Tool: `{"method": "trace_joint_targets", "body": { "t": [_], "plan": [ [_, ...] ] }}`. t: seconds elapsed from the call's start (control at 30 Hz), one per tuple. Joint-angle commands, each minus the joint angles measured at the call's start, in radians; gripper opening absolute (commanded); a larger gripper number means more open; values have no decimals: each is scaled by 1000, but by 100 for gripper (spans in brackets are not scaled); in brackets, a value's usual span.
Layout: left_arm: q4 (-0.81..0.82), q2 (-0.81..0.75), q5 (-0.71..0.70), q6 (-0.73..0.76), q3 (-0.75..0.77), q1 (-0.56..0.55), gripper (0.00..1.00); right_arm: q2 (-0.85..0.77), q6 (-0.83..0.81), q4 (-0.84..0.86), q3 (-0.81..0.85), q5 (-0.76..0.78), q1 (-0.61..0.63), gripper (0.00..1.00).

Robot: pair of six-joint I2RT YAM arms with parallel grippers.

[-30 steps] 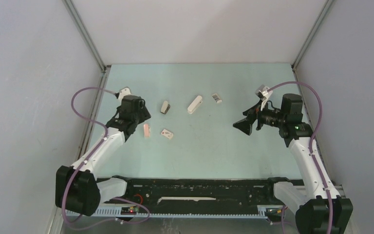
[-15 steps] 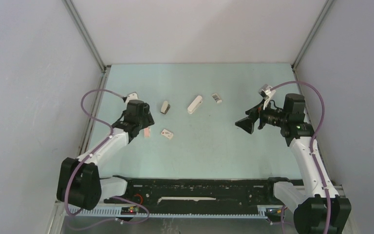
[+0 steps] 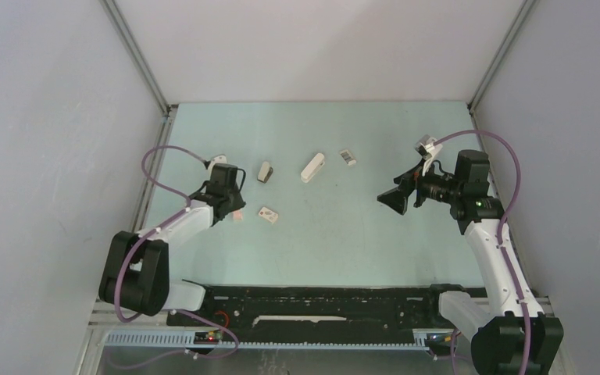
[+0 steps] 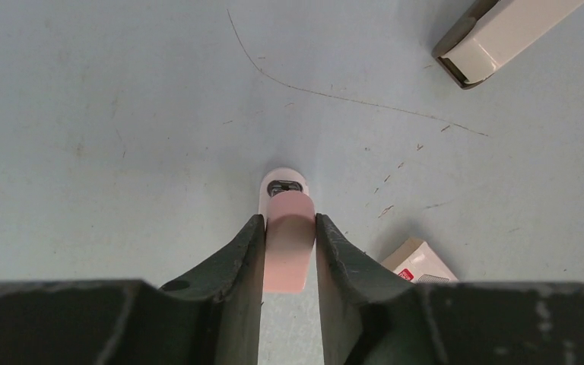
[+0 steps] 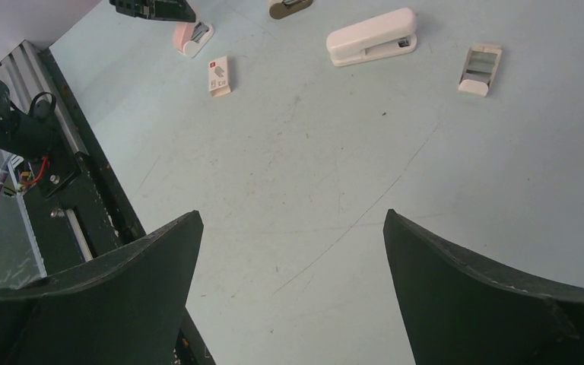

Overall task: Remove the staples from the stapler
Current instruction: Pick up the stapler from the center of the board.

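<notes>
Where the left arm [image 3: 180,226] reaches along the desk's [image 3: 344,250] left edge, the left jaws are clamped on the pink stapler [image 4: 287,243] — one finger [image 4: 232,262] presses against each long flank, and the left wrist view shows no gap on either side. The stapler lies flat on the desk near that left edge, roughly midway between the near and far edges, with its rounded white nose poking out beyond the fingertips. A small dark metal slot shows at that nose. The staples themselves are too small to make out in any view.

Just beside the pink stapler, toward the middle of the desk, lies a small white box [image 3: 268,214] with a red mark on its top. Farther toward the far edge sits a short beige stapler [image 3: 265,171]. A longer white stapler [image 3: 312,166] lies at an angle near the middle of the far half. Beyond it, toward the right edge, lies a little open white holder [image 3: 348,157] with grey inside. All of these are apart from one another.

The right arm [image 3: 492,250] is raised over the right side of the desk. The right jaws are spread as wide as they go and hold nothing — only bare desk shows between the two dark fingers in the right wrist view.
</notes>
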Motion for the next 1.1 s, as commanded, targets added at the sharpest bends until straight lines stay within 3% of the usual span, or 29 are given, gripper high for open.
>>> {"method": "trace_joint_targets", "body": {
  "t": [0.0, 0.1, 0.23, 0.4, 0.77, 0.9, 1.07],
  "plan": [
    [29, -7, -27, -9, -5, -5, 30, -4, 4, 3, 38, -5, -3, 100],
    [30, -18, -28, -6, -15, -6, 24, -7, 4, 2, 38, -8, -5, 100],
    [36, -46, -24, -1, -35, -8, 23, -11, 6, 3, 38, -11, -7, 100],
    [32, -47, -16, 5, -36, -12, 37, -13, 6, 2, 38, -15, -8, 100],
    [15, -25, -37, 13, -31, -29, 43, -22, 10, 2, 38, -24, -17, 100],
    [11, -32, -49, 13, -32, -34, 40, -24, 11, 2, 37, -27, -18, 100],
    [17, -29, -49, 17, -38, -37, 18, -27, 11, 2, 37, -30, -21, 100]
  ]
}}
